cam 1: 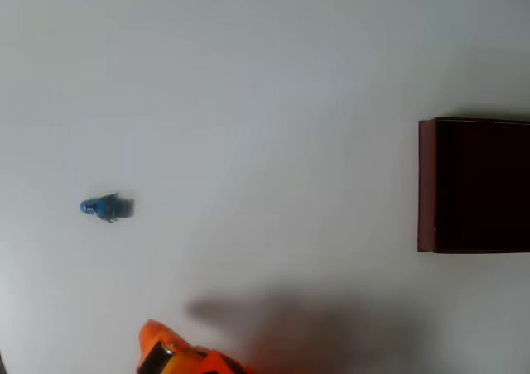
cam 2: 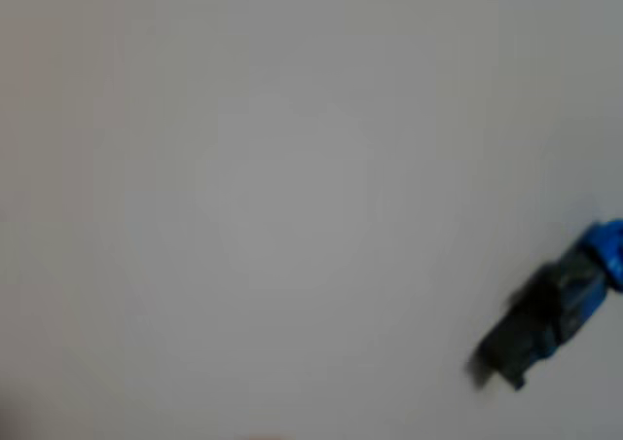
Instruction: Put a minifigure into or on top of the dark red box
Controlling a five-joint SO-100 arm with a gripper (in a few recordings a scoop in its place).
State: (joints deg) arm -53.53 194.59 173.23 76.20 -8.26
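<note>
In the overhead view, the figure (cam 1: 107, 208) is lying flat on the white table (cam 1: 265, 76), toward the left side, its bright blue head pointing left and its darker body trailing right. The box (cam 1: 473, 185) is sitting at the right edge, running out of the picture there; its thin reddish left wall is facing the figure, and its inside is showing very dark. The two are lying well apart — a wide band of bare table is stretching between them, and bare surface is lying all round the figure. At the bottom edge, an orange part of the arm (cam 1: 178, 356) is poking in, below and a little right of the figure and not touching it. A soft shadow is spreading on the table to its right. Whether the gripper is wide or narrow, I cannot tell.

In the wrist view, the figure (cam 2: 555, 309) is lying tilted near the right edge — the blue head is being cut off by that edge, feet pointing down-left. The rest is showing blurred, bare table (cam 2: 253, 187).
</note>
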